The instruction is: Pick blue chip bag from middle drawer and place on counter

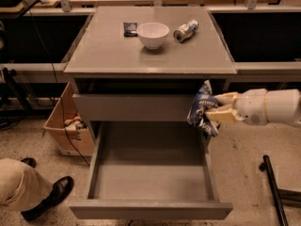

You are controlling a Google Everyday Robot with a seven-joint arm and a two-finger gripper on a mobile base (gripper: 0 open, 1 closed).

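The blue chip bag [201,110] is a crinkly navy foil bag with white lettering. It hangs in my gripper [217,108], which is shut on the bag's right side. The gripper comes in from the right on a white arm. The bag is held in the air over the right wall of the open middle drawer [96,160], level with the closed drawer front above it and below the counter's edge. The drawer tray shows nothing inside. The counter [113,48] is the flat grey cabinet top behind and above the bag.
On the counter stand a white bowl [153,34], a crushed silver can [186,31] and a small dark packet [130,28]. A cardboard box [68,128] sits left of the cabinet. A person's leg and black shoe [44,197] are at bottom left. A black pole [275,192] lies at bottom right.
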